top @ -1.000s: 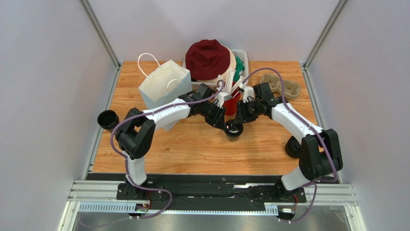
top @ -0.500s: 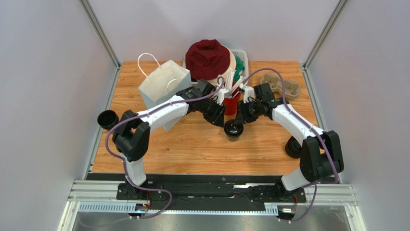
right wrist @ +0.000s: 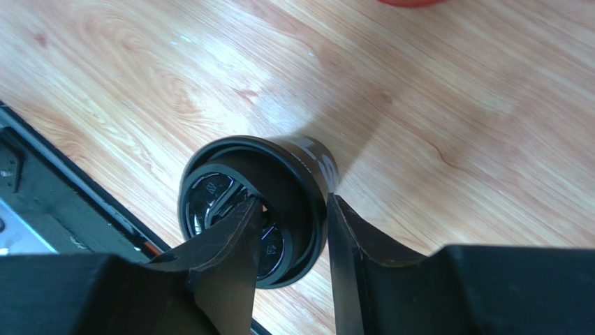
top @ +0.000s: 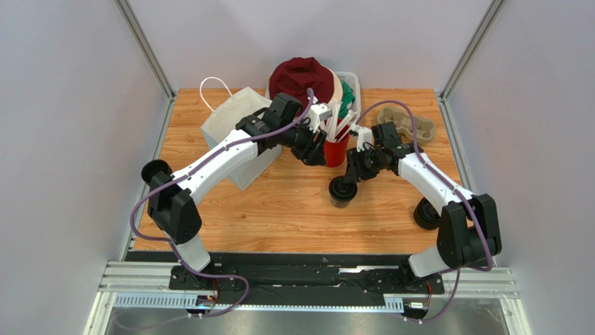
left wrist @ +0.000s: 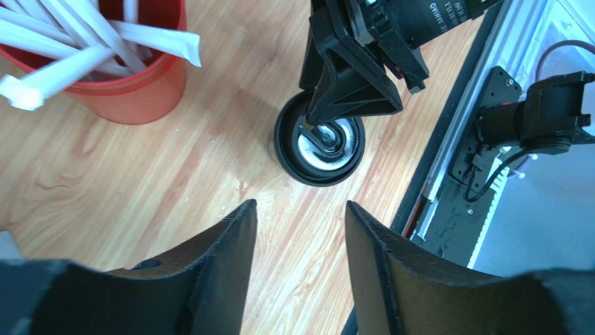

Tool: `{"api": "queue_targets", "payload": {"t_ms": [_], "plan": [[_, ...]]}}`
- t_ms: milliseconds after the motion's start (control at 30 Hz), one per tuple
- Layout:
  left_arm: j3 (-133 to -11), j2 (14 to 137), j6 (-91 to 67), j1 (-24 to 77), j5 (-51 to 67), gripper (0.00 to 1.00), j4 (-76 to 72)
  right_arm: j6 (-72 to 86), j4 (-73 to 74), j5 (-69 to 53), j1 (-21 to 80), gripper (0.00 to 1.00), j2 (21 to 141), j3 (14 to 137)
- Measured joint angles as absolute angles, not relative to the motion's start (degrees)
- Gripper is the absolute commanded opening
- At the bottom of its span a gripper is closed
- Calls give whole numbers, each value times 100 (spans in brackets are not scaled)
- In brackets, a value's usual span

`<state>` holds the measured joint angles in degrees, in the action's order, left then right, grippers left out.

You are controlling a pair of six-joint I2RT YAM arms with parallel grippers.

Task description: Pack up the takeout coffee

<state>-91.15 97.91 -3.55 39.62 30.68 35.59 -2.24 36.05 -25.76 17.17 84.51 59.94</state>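
The coffee (top: 342,190) stands on the table (top: 279,216), a little toward 3 o'clock of its centre, with its lid (right wrist: 227,199) on. The right gripper (right wrist: 290,209) is clenched on the rim. One finger sits in the lid's recess and the other is against the outside of the wall. The left gripper (left wrist: 300,209) hangs released and empty, above the boards near the red cup (left wrist: 133,91).

The likely trouble comes from that grasp. It pinches one edge only, so on a lift the cup may swing under the fingers and tip. The finger bearing on the lid could pop it loose or dent the thin wall. Either way a filled cup would spill.

The route is the second risk. The bag (top: 237,129) sits at 10 o'clock of the coffee, well apart. The red cup, full of straws (left wrist: 84,42), stands just beside the coffee at its 12 o'clock, and the left arm lies across the way. A low or direct sweep could clip the straws, topple the red cup, or bump the other arm. The bag is soft and unsupported, so a cup catching its edge could fold the mouth shut or push it over.
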Motion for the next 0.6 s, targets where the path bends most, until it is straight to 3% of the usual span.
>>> {"api": "queue_targets", "payload": {"t_ms": [600], "plan": [[-10477,9791,-104,3953,2668,71,4486,-333,3717,-2563,1592,48,8449,5992]]}}
